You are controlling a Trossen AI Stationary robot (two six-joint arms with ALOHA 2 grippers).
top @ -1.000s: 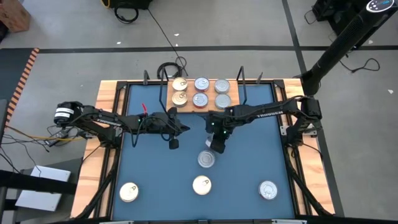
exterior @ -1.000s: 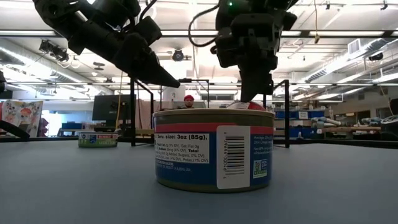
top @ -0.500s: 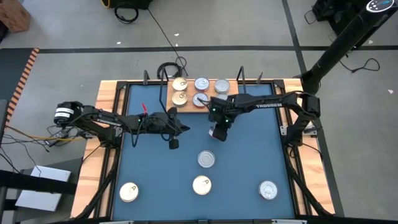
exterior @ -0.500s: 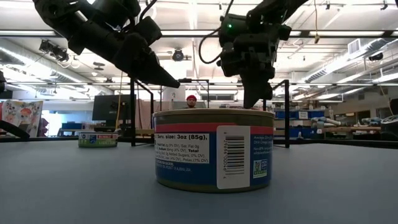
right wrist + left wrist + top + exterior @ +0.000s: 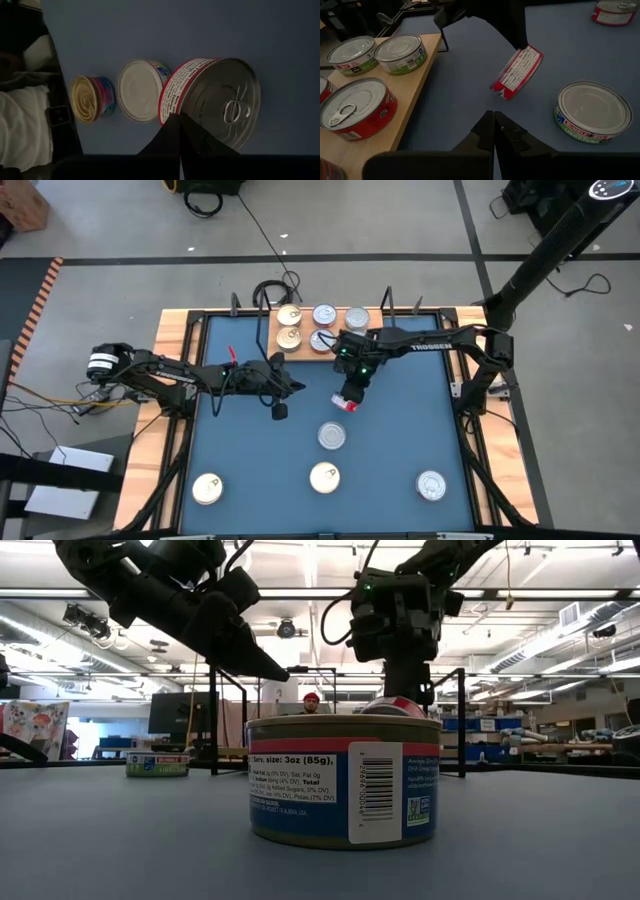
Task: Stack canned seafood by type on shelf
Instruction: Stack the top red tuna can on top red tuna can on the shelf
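My right gripper [image 5: 347,400] hangs over the middle of the blue table, shut on a red-sided can [image 5: 517,72] with a silver pull-tab lid [image 5: 222,102], just in front of the shelf [image 5: 300,352]. The light-wood shelf stands at the far edge and carries several cans, gold [image 5: 289,317] and silver [image 5: 324,315] tops among them. My left gripper [image 5: 300,387] hovers shut and empty to the left of the held can. A silver-topped can [image 5: 332,436] stands on the table, nearer than the held one. My right gripper has the red-sided can by its edge [image 5: 172,112], where the side wall meets the lid; the fingers themselves hide the exact spot. The fingers slant down from the far right. The can hangs below them, tipped on edge [image 5: 520,50] and clear of the table.
More cans stand on the table near its front edge: gold tops [image 5: 324,476] [image 5: 207,488] and a silver top [image 5: 431,485]. Black wire frames [image 5: 390,310] rise at the shelf's ends. A person's head [image 5: 312,700] shows far behind the table.
My right gripper has swung away from the silver-topped can toward the shelf, carrying the red-sided can clear of the table, and its wrist has turned, so the can's red side now shows from above. It stays shut.
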